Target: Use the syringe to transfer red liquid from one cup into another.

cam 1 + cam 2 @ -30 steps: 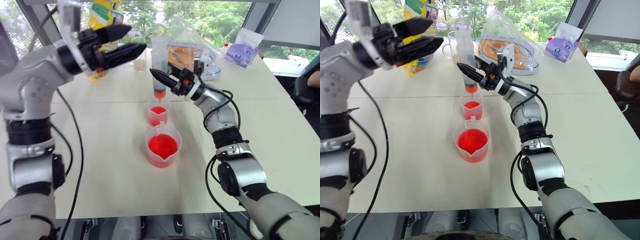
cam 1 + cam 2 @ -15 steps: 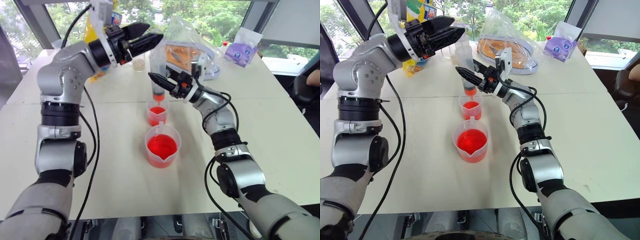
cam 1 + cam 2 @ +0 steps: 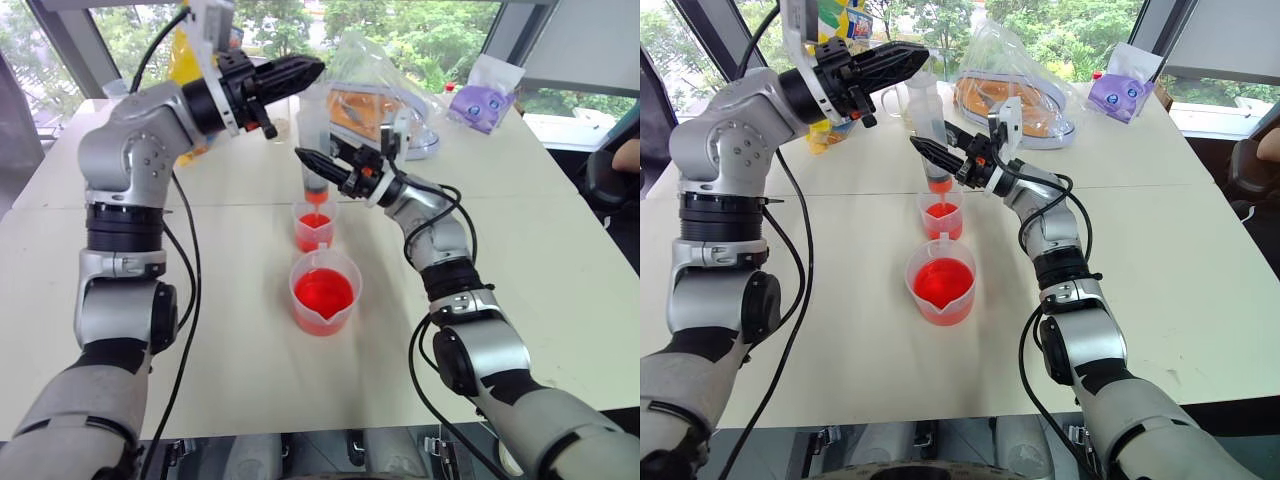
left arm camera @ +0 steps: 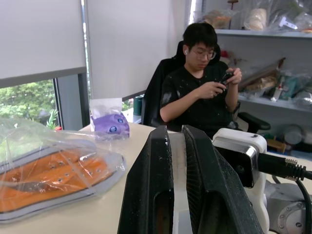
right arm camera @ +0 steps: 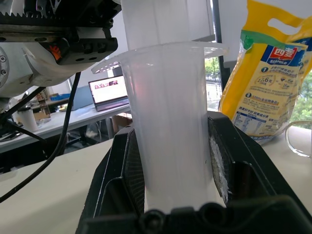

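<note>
Syringe, large, clear plastic, wide barrel with short orange-red tip, stands upright, clamped around its barrel by the right gripper. Tip points down over the small narrow clear plastic cup, which holds some red liquid. Wider spouted clear measuring cup, also part-filled with red, sits just beside it at 6 o'clock on the white counter. Left gripper is at 12 o'clock above the barrel, closed narrow; the left wrist view shows a pale strip, likely the plunger, between its fingers.

Step in hand, as judged: discharge into the small cup. Advice: press the plunger straight down and slowly, keep the barrel vertical and the tip centred inside the rim, avoid splashing.
</note>
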`<state>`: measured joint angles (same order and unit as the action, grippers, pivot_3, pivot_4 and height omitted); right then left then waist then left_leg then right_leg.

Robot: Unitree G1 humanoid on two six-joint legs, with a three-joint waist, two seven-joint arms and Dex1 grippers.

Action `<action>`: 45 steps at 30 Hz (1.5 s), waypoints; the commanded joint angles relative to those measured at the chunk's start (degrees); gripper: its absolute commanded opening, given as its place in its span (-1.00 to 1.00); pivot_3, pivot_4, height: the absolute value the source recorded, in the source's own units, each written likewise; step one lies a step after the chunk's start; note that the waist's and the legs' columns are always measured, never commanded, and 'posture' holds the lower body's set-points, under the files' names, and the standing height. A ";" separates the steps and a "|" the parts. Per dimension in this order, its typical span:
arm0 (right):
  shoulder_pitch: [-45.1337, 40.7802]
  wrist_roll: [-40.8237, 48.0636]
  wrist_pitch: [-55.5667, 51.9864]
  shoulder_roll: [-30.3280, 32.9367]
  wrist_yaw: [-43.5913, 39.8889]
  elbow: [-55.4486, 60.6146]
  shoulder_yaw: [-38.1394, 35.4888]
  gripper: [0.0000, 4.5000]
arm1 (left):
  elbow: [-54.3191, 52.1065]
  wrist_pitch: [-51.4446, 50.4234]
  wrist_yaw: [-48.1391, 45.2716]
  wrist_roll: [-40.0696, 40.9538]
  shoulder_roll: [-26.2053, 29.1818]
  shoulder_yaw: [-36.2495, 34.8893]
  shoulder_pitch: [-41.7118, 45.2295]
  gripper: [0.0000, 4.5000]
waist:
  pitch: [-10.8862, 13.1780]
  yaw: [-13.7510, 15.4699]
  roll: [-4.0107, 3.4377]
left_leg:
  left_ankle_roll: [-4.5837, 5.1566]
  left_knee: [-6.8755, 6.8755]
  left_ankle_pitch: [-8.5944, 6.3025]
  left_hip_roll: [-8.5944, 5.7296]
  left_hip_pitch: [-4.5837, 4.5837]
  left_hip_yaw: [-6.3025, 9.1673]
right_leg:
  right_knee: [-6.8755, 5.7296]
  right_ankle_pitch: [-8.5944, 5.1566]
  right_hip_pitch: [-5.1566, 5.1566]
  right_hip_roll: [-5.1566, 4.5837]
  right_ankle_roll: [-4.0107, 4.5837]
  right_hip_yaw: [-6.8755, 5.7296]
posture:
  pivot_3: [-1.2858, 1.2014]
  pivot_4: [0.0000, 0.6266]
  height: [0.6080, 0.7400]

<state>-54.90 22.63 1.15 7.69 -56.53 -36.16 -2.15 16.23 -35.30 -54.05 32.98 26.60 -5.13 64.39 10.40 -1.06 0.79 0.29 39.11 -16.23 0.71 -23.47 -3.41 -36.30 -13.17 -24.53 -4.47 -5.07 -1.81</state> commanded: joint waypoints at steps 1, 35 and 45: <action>-2.89 1.75 -0.39 -0.19 0.89 4.17 -1.77 -0.37 | -2.44 -0.13 -1.61 -1.16 0.40 2.13 -1.52 -0.99 | 0.00 -0.01 0.00 | 0.00 0.00 0.00 0.00 0.00 0.00 | 0.00 0.00 0.00 0.00 0.00 0.00 | 0.03 -0.52 1.00; -1.80 4.06 -9.45 1.02 2.29 12.70 -3.98 -0.37 | -5.92 -2.74 1.07 1.03 -0.58 0.11 -6.86 -0.46 | 0.01 0.10 -0.01 | 0.19 0.00 -0.11 0.00 0.00 0.01 | 0.00 0.00 0.00 -0.01 0.00 0.00 | 0.03 -0.52 1.00; 1.35 3.57 -11.01 0.35 3.09 15.47 -2.65 -0.37 | -11.32 -6.35 0.65 5.24 6.16 -6.23 -9.02 0.97 | 0.01 -0.22 -0.02 | 0.18 -0.01 -0.11 0.04 -0.01 0.03 | -0.01 0.00 -0.03 0.01 0.00 -0.01 | 0.03 -0.52 1.00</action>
<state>-53.31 25.07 -9.88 8.24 -53.66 -23.34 -4.71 7.73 -41.19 -52.60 36.68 30.86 -8.72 55.93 10.41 -1.28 0.77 0.47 39.09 -16.34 0.75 -23.47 -3.38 -36.31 -13.17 -24.56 -4.46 -5.07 -1.81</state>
